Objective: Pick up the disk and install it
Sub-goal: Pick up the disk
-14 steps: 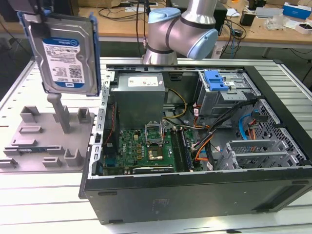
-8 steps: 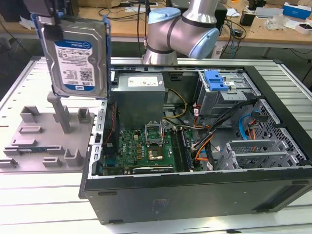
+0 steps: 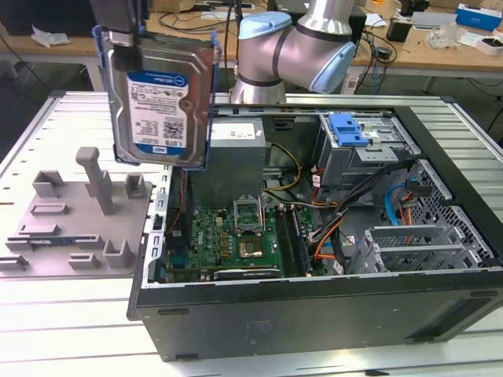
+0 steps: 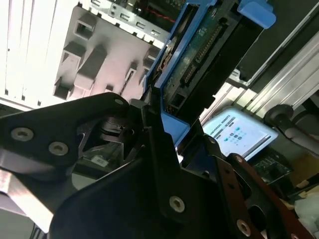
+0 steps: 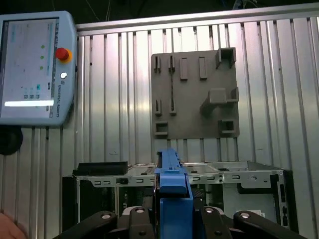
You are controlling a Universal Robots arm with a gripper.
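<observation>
The end effector (image 3: 124,33) is clamped on the top edge of the disk (image 3: 163,98). The disk hangs from it in the air, upright and slightly tilted, its white-and-blue label turned toward the exterior camera. It is held high over the ribbed counter (image 3: 71,330), well clear of both the grey fixture plate (image 3: 71,228) at the exterior view's left and the open computer case (image 3: 314,298) at its right. In the first wrist view the blue carrier (image 5: 172,184) sits gripped between the dark jaws. Inside the case I see the motherboard (image 3: 236,236), and a blue latch (image 3: 348,129) on the far drive bay. A teach pendant (image 5: 35,69) rests on the counter.
</observation>
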